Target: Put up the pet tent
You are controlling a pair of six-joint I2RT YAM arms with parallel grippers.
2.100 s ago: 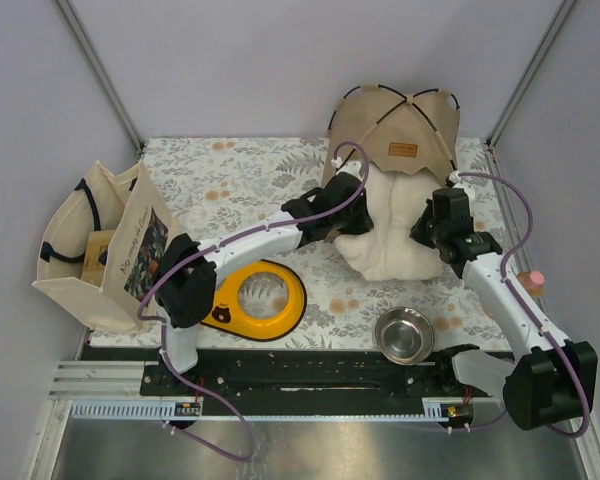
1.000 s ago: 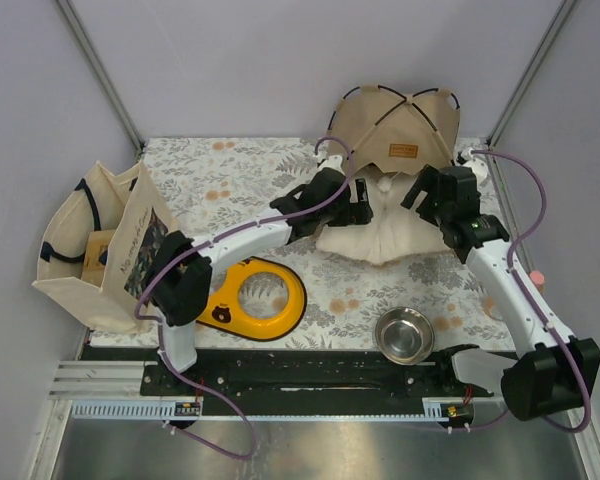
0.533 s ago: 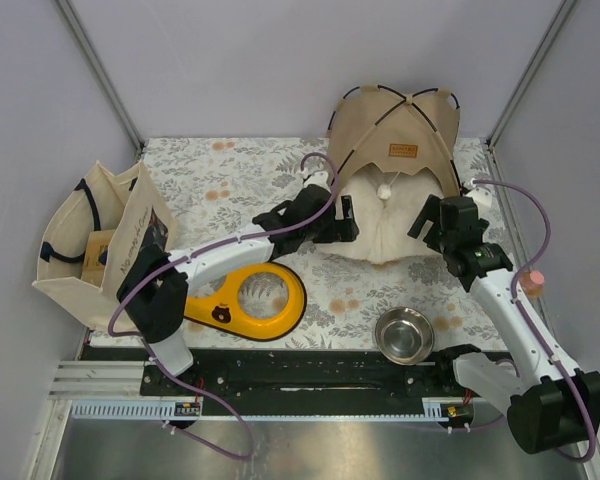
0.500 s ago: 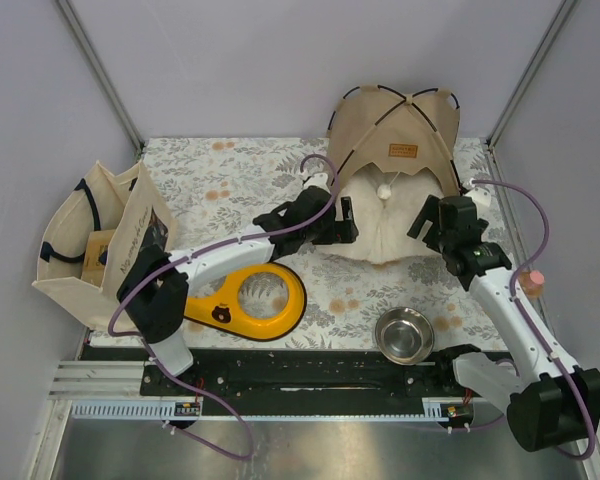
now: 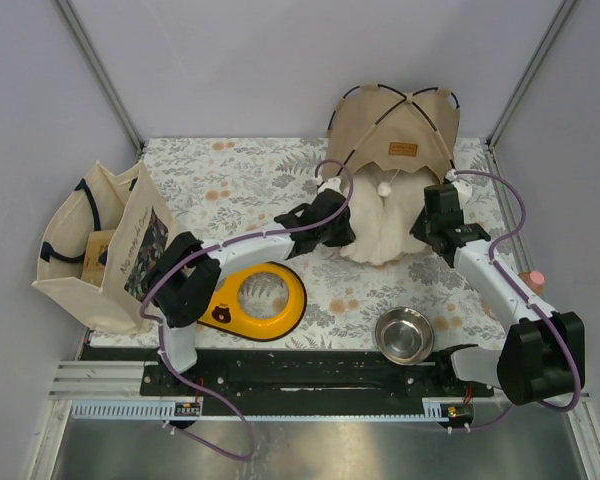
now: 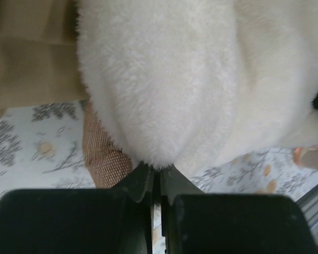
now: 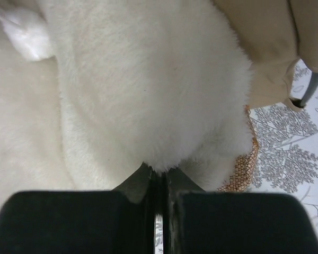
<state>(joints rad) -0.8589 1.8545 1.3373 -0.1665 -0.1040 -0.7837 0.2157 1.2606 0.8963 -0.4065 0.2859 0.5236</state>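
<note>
- Just gone from wide open to pinching: left gripper (image 6: 159, 177) and right gripper (image 7: 159, 180) each clamped on a cushion (image 5: 385, 228) edge.
- Tent (image 5: 395, 125) upright at back, cushion sticking out of its mouth.
- Looks ready for push-in.

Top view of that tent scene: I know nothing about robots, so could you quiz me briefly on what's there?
1. True or false: the round steel bowl sits on the floral-patterned table, outside the tan canvas pet tent.
2. The left gripper and right gripper both pinch: A cream tote bag, B white fluffy cushion, C yellow plastic ring.
3. What small thing dangles at the tent's opening?
Key: 1 true; 2 B; 3 a white pompom on a string.
</note>
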